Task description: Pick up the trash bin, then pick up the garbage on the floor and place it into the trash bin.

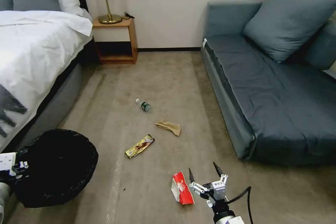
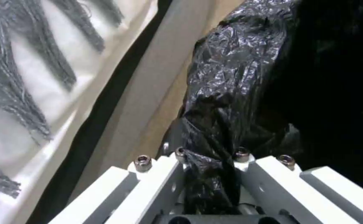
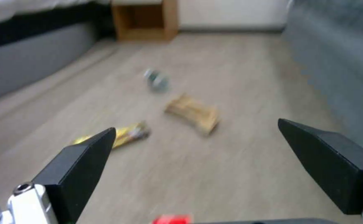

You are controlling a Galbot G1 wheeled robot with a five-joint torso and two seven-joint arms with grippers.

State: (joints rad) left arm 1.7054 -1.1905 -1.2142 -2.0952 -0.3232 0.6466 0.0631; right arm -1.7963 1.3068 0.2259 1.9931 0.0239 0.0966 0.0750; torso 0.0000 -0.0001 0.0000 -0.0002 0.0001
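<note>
Black-bagged bin (image 1: 56, 168) is hanging beside the bed (image 1: 35, 52), left gripper (image 2: 208, 168) jaws clamping its liner. We're hovering the right gripper (image 1: 207, 175), jaws spread, just beside the red packet (image 1: 181, 188); next: descend, pinch.

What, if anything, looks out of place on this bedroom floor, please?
Four litter pieces lie on the floor: a red-white packet, a gold wrapper, a tan paper bag and a small bottle on its side.
</note>
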